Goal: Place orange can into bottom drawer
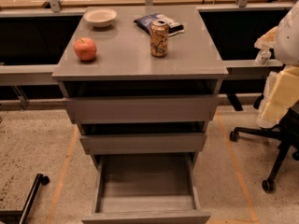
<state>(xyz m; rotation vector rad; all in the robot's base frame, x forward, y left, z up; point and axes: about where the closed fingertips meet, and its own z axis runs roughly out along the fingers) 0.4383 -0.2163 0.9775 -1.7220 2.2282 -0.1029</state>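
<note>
The tan-labelled orange can (159,38), silver-topped with a pull tab, stands upright on the table (121,57) above the pulled-out bottom drawer (147,178), while the hand (280,90) sits at the right edge, its grip impossible to tell.

You see your robot only at the right edge: a rounded white-grey shell (290,34) above pale cream-yellow, blocky segments (282,94). Its tool (263,55), left of and below that shell, is a gripper with large cream-yellow fingers.
</note>
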